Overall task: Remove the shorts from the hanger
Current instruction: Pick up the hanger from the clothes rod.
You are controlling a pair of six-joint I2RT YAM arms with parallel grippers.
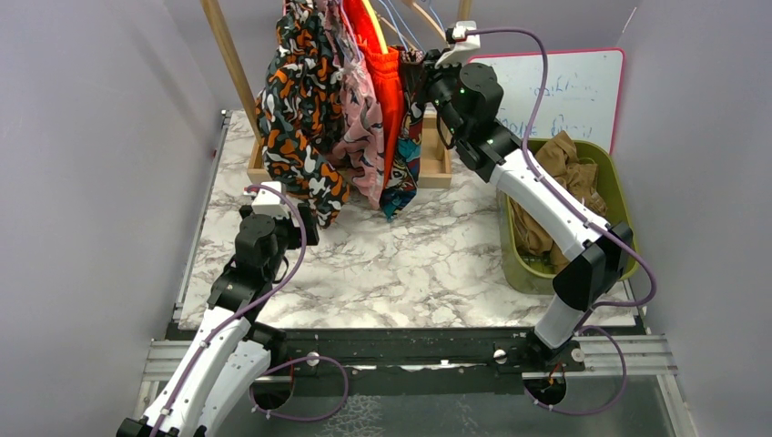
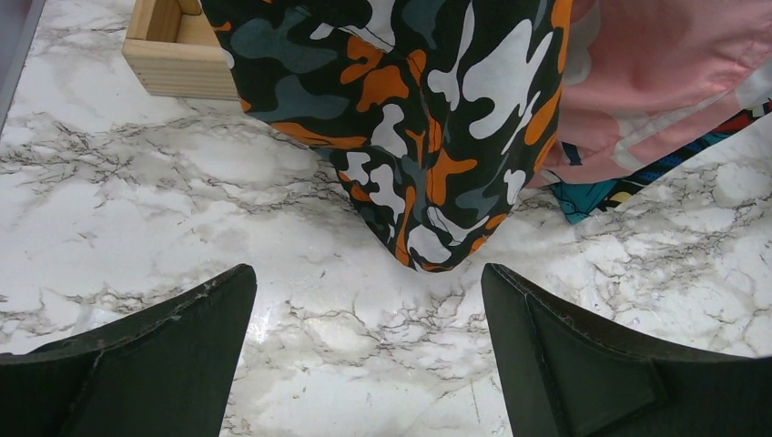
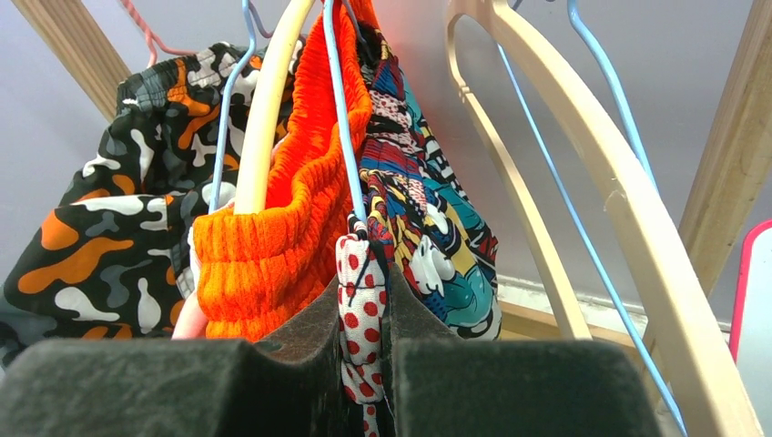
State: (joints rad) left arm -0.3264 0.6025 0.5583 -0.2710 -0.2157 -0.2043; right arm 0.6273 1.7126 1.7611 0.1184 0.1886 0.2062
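- Right claw: pinched almost closed on a red-dotted white strip of the multicolour print fabric shorts, which hang near the white marble table's far edge.
- Left claw: spread wide and empty, just short of the black-orange-white blotch-print shorts.

lab booth: grey walls, marble tabletop, mounting rail

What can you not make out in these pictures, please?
Top view: rack poles cut off by upper edge.
Top view: whiteboard writing too blurred to read.
Right wrist view: right hand hides the lower multicolour shorts.
Left wrist view: blotch-print shorts cut off by top edge.
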